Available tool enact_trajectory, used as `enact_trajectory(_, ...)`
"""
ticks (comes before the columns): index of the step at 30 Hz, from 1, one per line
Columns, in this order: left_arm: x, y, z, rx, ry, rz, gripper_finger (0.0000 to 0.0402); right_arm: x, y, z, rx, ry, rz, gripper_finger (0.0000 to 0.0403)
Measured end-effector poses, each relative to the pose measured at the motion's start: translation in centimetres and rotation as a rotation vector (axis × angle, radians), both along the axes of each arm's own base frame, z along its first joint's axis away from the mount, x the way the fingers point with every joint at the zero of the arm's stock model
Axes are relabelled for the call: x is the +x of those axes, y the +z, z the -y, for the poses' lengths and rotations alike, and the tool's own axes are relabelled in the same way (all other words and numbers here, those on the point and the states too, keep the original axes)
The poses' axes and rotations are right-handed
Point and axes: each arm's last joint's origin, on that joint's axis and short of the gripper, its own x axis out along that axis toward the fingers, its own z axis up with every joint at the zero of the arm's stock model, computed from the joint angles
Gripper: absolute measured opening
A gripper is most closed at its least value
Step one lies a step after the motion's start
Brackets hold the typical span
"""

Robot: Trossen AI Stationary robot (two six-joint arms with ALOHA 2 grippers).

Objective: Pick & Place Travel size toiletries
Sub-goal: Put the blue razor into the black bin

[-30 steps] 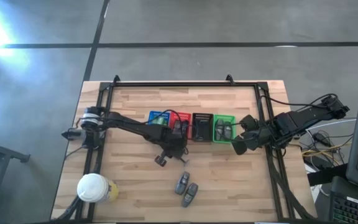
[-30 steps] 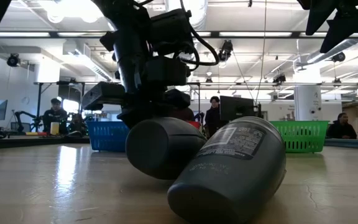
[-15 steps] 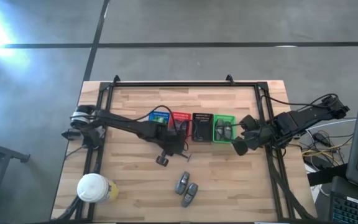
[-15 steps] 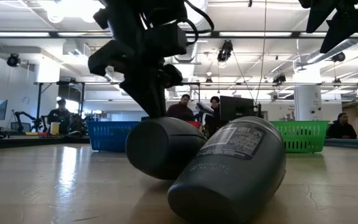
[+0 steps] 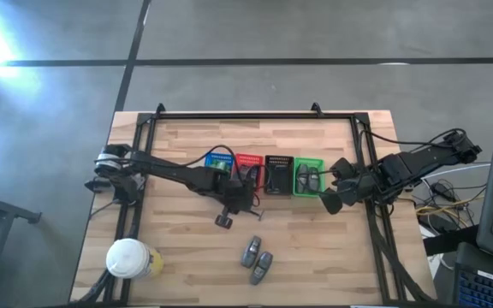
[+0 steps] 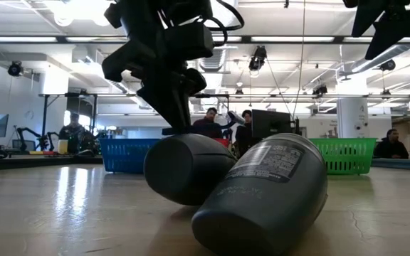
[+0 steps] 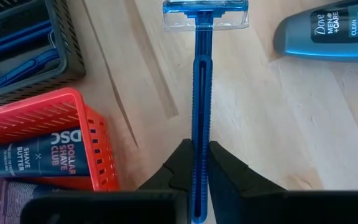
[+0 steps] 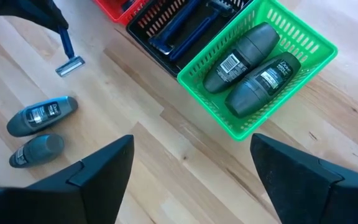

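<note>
Left gripper (image 7: 199,163) is clamped tight on a blue razor (image 7: 199,93), held just above the table (image 5: 178,257) near the red basket (image 7: 45,124); the handle's lower end sticks out past the fingertips. Right gripper (image 8: 191,168) is spread wide, holding nothing, just right of the green basket (image 8: 253,124). Count: two grey deodorants (image 8: 253,68) in the green basket, two more (image 5: 256,257) loose on the near table. Black basket (image 8: 166,31) contents are cut off, blue razors partly visible.

baskets: four, namely blue (image 5: 219,161), red (image 5: 248,164), black (image 5: 278,174), green (image 5: 308,176)
grey deodorant bottles on the counter: two (image 5: 251,251) (image 5: 262,266)
grey deodorant bottles in the green basket: two (image 8: 241,50) (image 8: 263,82)
loose blue razors: one (image 7: 199,106)
white-lidded cups: one (image 5: 128,257)
</note>
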Motion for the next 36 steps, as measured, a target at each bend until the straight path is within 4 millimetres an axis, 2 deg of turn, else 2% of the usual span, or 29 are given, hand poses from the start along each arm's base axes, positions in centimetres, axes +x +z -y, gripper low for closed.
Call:
enact_trajectory(8, -0.3, -0.6, 0.0, 0.003, -0.003, -0.022, 0.003, 0.0, 0.0, 0.0, 0.003, -0.003, 0.003, 0.03)
enact_trajectory(17, -0.3, -0.7, 0.0, 0.017, -0.032, -0.017, 0.003, 0.4, -0.1, -0.2, 0.046, -0.007, 0.016, 0.0311)
enact_trajectory(21, -0.4, -1.2, -0.5, 0.025, -0.034, -0.019, 0.003, 0.6, -0.3, -0.4, 0.051, -0.009, 0.015, 0.0304)
enact_trajectory(26, -0.5, -1.3, -0.4, 0.013, -0.01, -0.025, 0.003, 1.6, -0.2, -0.9, 0.082, 0.023, 0.124, 0.0288)
enact_trajectory(30, -0.4, -1.2, -0.3, 0.013, -0.016, -0.014, 0.003, 2.7, -1.4, -1.3, 0.104, 0.076, 0.205, 0.0274)
enact_trajectory(33, -0.4, -1.2, -0.4, 0.014, -0.015, -0.015, 0.003, 3.4, -2.0, -1.6, 0.134, 0.086, 0.282, 0.0255)
enact_trajectory(36, -0.4, -1.2, -0.4, 0.014, -0.015, -0.015, 0.003, 3.9, -1.8, -1.9, 0.182, 0.098, 0.346, 0.0231)
